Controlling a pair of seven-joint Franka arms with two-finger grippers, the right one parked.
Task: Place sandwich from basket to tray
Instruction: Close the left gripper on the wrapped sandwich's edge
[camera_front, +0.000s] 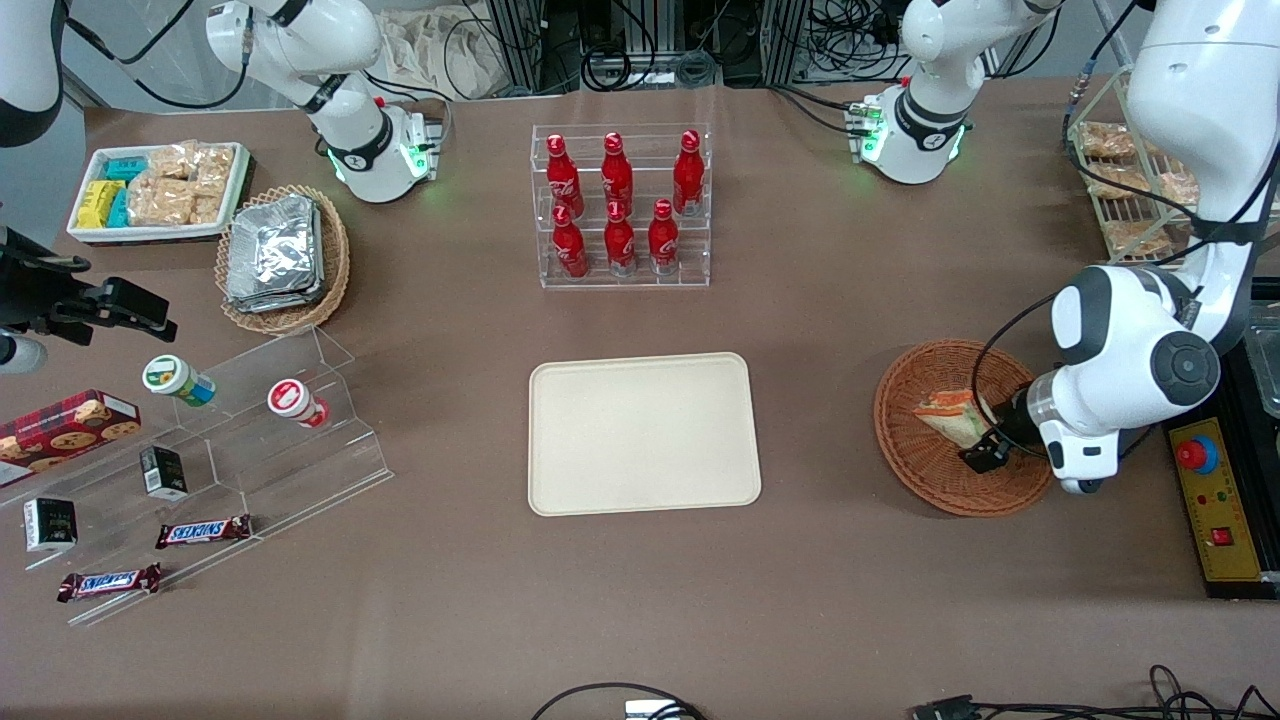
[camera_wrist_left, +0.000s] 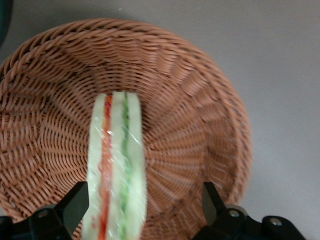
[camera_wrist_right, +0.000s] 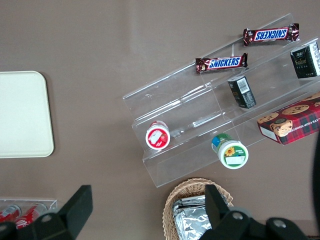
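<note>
1. Fingers (camera_wrist_left: 75, 202) of the gripper (camera_wrist_left: 145, 206) are spread wide apart and hold nothing.
2. One finger is just beside the sandwich (camera_wrist_left: 117, 165). The second finger is well apart from it, over bare wicker.
3. So the sandwich stands between the two fingers, closer to one of them (I cannot tell if that one touches it).
4. From the front, the gripper (camera_front: 985, 450) is down low inside the basket (camera_front: 930, 480), at the working arm's end of the table (camera_front: 850, 320).
5. The sandwich (camera_front: 950, 415) lies in the basket, a bit farther from the front camera than the gripper tip.
6. It has pale bread with an orange stripe and a green stripe, and shiny clear wrap on it.
7. It stands on edge in the basket (camera_wrist_left: 190, 100), with the stripes facing the wrist camera.
8. The tray (camera_front: 640, 435) sits in the middle of the table, well apart from the basket. Nothing is on it.
9. A clear rack of red bottles (camera_front: 620, 205) stands farther from the front camera than the tray.
10. Toward the parked arm's end are a tan basket of foil packs (camera_front: 285, 255), a white snack tray (camera_front: 160, 190) and a clear shelf (camera_front: 230, 450) with small snacks.
</note>
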